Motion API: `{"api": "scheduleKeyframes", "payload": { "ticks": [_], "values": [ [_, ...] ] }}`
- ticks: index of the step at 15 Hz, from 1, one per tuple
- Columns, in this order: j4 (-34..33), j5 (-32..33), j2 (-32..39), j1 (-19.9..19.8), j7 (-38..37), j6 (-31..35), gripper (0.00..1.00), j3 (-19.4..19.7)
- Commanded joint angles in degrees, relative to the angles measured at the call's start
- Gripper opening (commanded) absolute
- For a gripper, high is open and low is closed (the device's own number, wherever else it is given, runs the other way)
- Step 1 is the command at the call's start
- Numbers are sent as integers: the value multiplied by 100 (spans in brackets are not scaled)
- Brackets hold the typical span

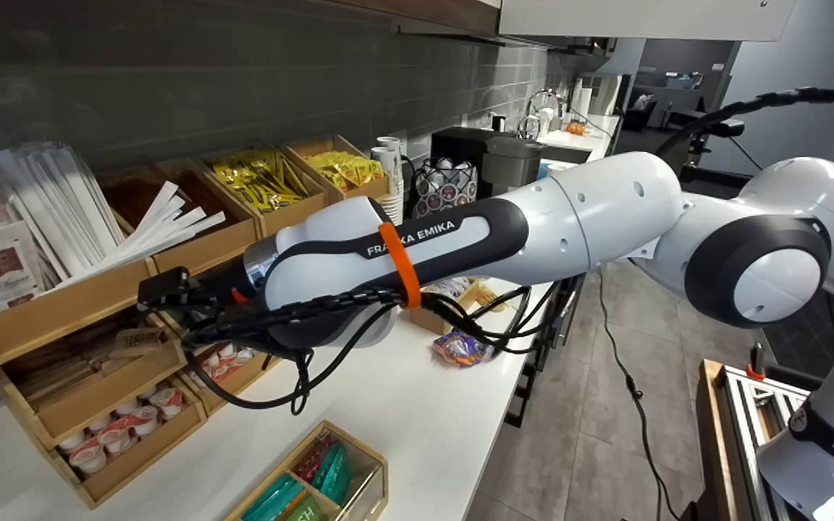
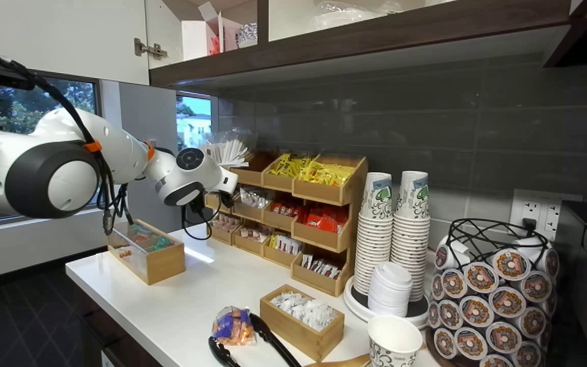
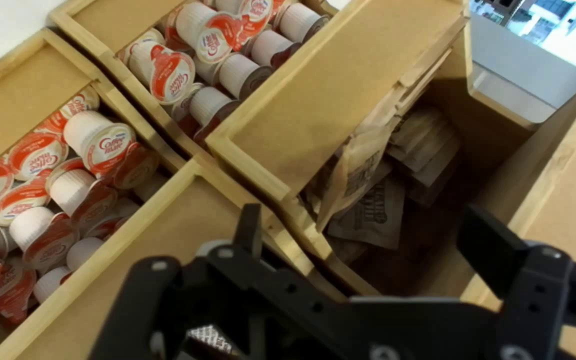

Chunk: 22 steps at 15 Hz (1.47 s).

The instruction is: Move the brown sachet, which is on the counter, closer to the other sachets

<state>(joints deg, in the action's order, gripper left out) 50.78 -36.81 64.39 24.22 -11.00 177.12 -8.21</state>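
Brown paper sachets stand and lie in a middle-tier compartment of the wooden organizer. In the wrist view one brown sachet (image 3: 355, 172) leans tilted near the compartment's front corner, another (image 3: 378, 212) lies flat below it, and a stack (image 3: 425, 145) sits further in. In an exterior view a brown sachet (image 1: 136, 341) sticks up at the compartment's front edge. No brown sachet shows on the white counter. My gripper (image 3: 368, 230) is open and empty, its fingers apart over the compartment opening. In an exterior view the gripper (image 1: 171, 307) is beside the organizer; its fingertips are hard to make out.
Creamer cups (image 3: 113, 142) fill the bins below. A wooden wall (image 3: 563, 165) rises beside one finger. White paper sticks (image 1: 163, 217) jut out from the tier above. A tea box (image 1: 373, 470) stands on the counter (image 1: 417, 427). Cups (image 2: 375, 239) stand beside the organizer.
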Motion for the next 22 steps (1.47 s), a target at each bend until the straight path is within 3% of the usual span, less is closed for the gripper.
{"api": "scheduleKeyframes", "payload": {
  "ticks": [1,5,11,22],
  "values": [
    [214,25,-280,-299,711,-274,100,-555],
    [428,-18,-420,-607,1513,-381,100,-993],
    [1144,-45,-931,-985,2311,-583,100,-1319],
    [3151,8,-2372,-1495,2886,-1896,100,-1259]
  ]
}}
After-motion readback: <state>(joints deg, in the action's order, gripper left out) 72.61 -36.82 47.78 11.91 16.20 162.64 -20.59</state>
